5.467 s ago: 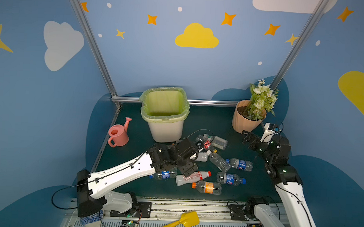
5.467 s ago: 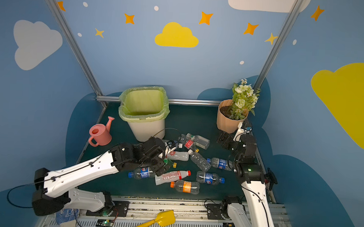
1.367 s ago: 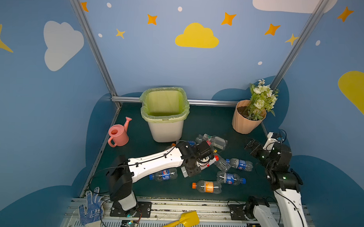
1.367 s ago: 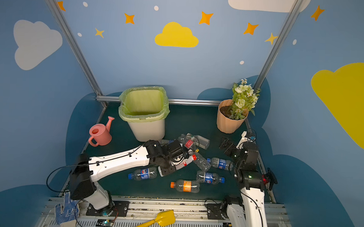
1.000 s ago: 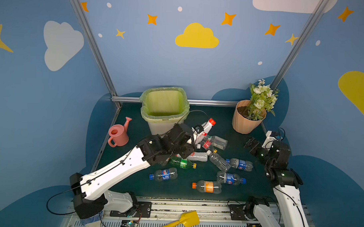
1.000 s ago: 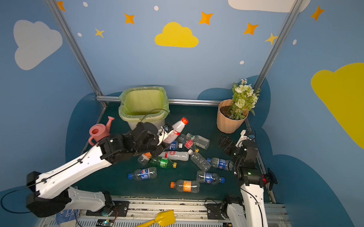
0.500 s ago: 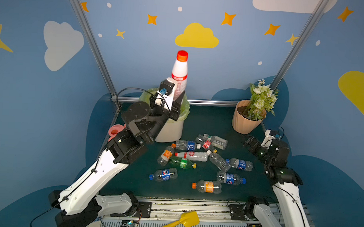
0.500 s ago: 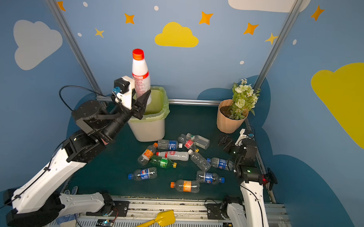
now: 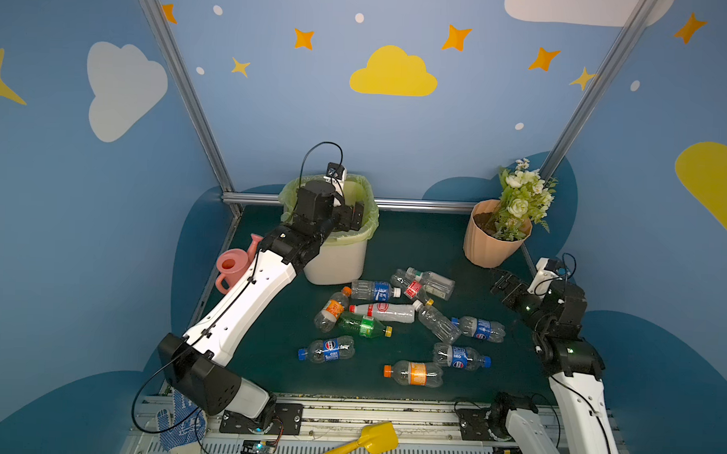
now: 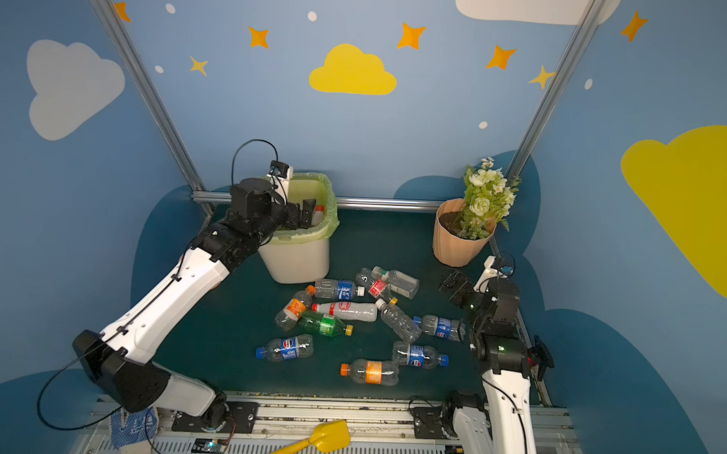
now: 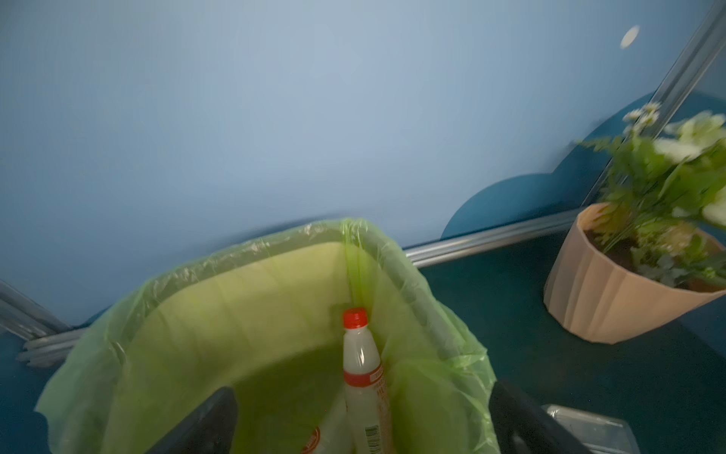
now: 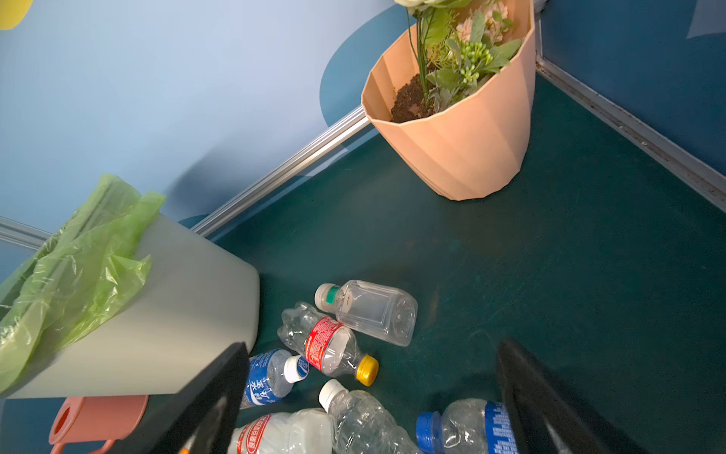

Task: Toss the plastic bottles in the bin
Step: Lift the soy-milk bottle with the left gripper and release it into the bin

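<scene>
11 loose bottles (image 9: 384, 312), 1 bin (image 9: 335, 264), 1 flowerpot (image 9: 490, 249)

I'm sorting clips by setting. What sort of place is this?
Likely a lab robot booth dressed like a playful garden: cloud-and-star painted walls, aluminium frame posts, a potted flower plant.

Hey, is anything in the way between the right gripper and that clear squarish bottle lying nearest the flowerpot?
Nothing visible. Only bare green mat lies between the open right gripper and the squarish bottle. A red-labelled bottle lies right beside it on the far side, away from the gripper.
</scene>
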Robot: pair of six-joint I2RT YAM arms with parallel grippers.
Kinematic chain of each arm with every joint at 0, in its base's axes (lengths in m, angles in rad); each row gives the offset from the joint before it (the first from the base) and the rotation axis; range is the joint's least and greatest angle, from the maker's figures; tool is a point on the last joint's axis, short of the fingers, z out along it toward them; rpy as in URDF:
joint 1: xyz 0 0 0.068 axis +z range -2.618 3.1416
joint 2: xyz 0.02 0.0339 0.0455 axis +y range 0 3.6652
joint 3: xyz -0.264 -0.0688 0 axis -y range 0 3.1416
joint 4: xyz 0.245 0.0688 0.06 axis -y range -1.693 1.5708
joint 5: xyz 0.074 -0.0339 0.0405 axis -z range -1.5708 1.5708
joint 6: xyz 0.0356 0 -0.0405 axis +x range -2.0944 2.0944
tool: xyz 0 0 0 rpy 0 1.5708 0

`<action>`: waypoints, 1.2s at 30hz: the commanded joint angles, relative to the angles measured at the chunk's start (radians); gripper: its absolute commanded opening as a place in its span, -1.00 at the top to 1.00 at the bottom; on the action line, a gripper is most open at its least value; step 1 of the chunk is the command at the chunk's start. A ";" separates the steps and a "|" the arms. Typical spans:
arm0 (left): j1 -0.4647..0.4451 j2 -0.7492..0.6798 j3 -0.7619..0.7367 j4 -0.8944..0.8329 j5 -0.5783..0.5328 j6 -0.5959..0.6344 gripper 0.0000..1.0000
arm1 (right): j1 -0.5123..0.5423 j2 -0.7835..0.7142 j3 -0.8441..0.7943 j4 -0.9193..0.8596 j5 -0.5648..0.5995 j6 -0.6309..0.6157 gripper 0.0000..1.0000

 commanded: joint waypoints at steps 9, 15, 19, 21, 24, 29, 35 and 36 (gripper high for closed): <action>-0.002 -0.308 -0.138 0.213 -0.029 0.007 -1.00 | -0.016 0.059 0.039 -0.108 0.051 0.014 -0.94; -0.004 -0.390 -0.264 0.210 -0.048 -0.031 -1.00 | -0.023 0.114 0.058 -0.279 0.081 0.092 -0.94; -0.004 -0.403 -0.312 0.133 -0.025 -0.034 -1.00 | -0.024 0.138 0.037 -0.334 0.082 0.161 -0.94; -0.003 -0.415 -0.346 0.127 -0.016 -0.043 -1.00 | -0.024 0.149 0.031 -0.365 0.080 0.179 -0.94; -0.004 -0.445 -0.389 0.144 0.010 -0.051 -1.00 | -0.024 0.153 0.025 -0.437 0.105 0.222 -0.94; -0.004 -0.441 -0.370 0.124 -0.023 0.008 -1.00 | -0.024 0.152 -0.005 -0.479 0.104 0.325 -0.92; -0.002 -0.402 -0.318 0.128 -0.045 0.084 -1.00 | -0.024 0.262 -0.003 -0.479 0.052 0.404 -0.90; -0.002 -0.391 -0.311 0.130 -0.047 0.095 -1.00 | -0.023 0.280 0.003 -0.475 0.041 0.416 -0.89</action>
